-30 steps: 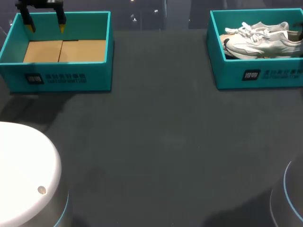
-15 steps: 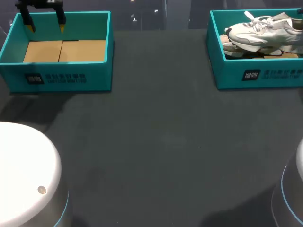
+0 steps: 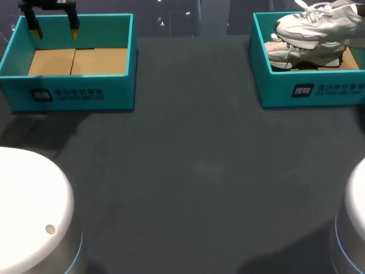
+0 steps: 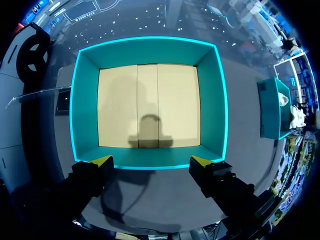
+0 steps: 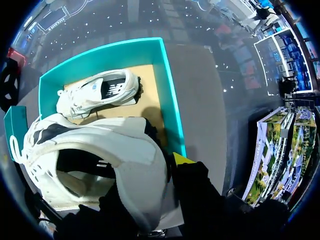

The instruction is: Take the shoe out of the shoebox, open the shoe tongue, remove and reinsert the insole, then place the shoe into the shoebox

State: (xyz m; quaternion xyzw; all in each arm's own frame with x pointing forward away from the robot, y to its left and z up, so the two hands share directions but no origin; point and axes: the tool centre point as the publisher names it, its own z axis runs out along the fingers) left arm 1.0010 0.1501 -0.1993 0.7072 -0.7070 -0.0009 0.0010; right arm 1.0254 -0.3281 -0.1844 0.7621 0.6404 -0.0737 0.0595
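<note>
In the head view a white sneaker [image 3: 315, 23] hangs above the teal shoebox [image 3: 311, 91] at the far right, its toe pointing left. A second white sneaker [image 3: 302, 54] lies in that box beneath it. The right wrist view shows my right gripper [image 5: 150, 190] shut on the heel of the raised sneaker [image 5: 100, 160]; one yellow fingertip [image 5: 181, 159] shows beside the shoe. The other sneaker [image 5: 97, 92] rests on the box's cardboard floor, ahead of the gripper. My left gripper [image 3: 55, 31] stands open over the far rim of the other box [image 3: 74, 94].
The left teal box [image 4: 147, 44] holds nothing but its cardboard floor; it lies ahead of my open left gripper [image 4: 152, 161]. The dark table [image 3: 194, 171] stretches between the two boxes. White arm bases sit at both near corners.
The right gripper has lifted the white sneaker up out of the right box, uncovering the second sneaker beneath. The left arm has stayed still.
</note>
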